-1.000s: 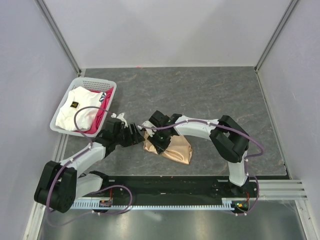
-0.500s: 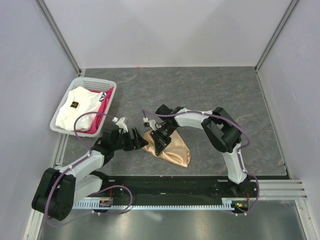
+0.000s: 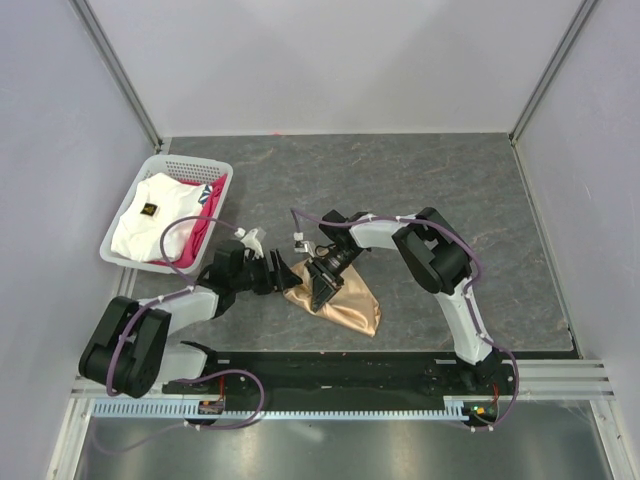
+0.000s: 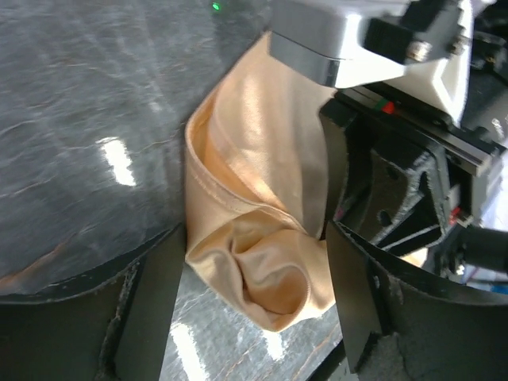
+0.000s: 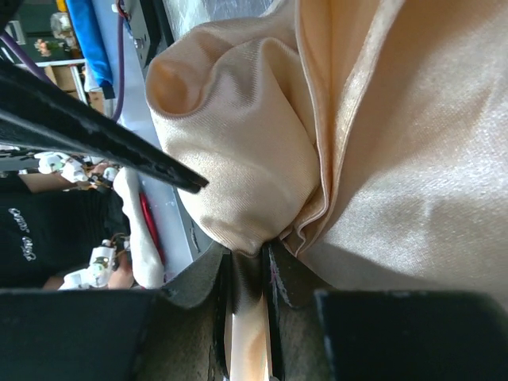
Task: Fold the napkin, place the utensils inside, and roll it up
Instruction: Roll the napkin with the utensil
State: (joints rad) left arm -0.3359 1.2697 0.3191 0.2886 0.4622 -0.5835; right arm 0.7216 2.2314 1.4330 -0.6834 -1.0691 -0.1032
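Napkin [image 3: 345,305] seen crumpled on grey surface [image 3: 420,180], near front centre | fold of it is pinched in nearly closed right pincer [image 5: 246,317] | bunched end is straddled by wide-spread left pincer [image 4: 254,238], not clamped

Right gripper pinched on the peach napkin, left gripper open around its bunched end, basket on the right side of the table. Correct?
No: the basket is on the left side of the table, as the top view shows. The rest holds: the right gripper is shut on a fold of the napkin and the left gripper stands open around its bunched end.
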